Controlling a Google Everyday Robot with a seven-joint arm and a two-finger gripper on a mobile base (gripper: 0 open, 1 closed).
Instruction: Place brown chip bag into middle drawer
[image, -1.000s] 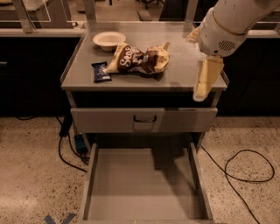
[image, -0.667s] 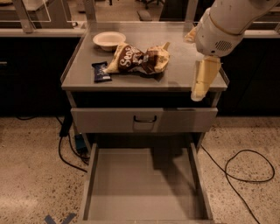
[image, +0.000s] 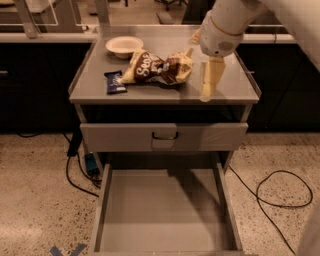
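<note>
Grey cabinet top (image: 150, 94) is the stage: the gripper (image: 208, 92) hangs over its right part, having shifted left toward the brown chip bag (image: 159, 67). Its fingers are apart. The bag lies ungrasped mid-top; the middle drawer (image: 160, 210) waits pulled out below, so pickup looks next.

Arm (image: 240, 17): smooth white cylindrical shell ending in a rounded wrist housing. Gripper (image: 207, 92): cream-yellow, tapered, positioned over the right side of the tabletop (image: 235, 87).

Place: lab | cues: terrazzo floor (image: 35, 200), loose cables (image: 280, 192), metal cabinet (image: 150, 94) | gripper (image: 210, 82): over cabinet
</note>
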